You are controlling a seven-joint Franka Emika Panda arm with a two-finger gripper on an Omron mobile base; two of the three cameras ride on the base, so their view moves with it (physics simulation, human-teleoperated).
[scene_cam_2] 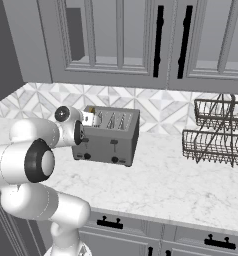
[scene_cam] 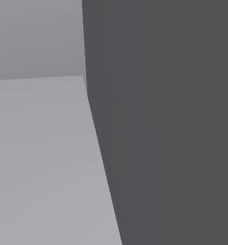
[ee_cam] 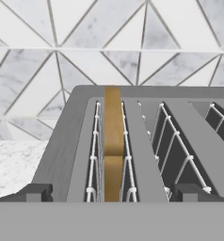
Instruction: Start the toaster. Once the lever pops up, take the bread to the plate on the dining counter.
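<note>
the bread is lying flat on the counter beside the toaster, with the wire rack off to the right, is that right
Not quite. The bread is not on the counter: it stands on edge in a slot of the toaster, the leftmost one in the hand view, which looks at a slant onto the slots. The rest holds: the right base view shows the wire rack standing on the counter to the right of the toaster.

We see a two-tier dark wire rack (scene_cam_2: 217,131) standing at the right on the white marble worktop (scene_cam_2: 176,187). Behind it runs a backsplash of grey-and-white triangular tiles (scene_cam_2: 161,107), which we also see in the hand view (ee_cam: 132,28). Above hang grey panelled wall cabinets (scene_cam_2: 116,40) with long black handles (scene_cam_2: 157,42). Below the worktop, grey drawer fronts (scene_cam_2: 141,235) carry short black pulls (scene_cam_2: 109,223).
</note>
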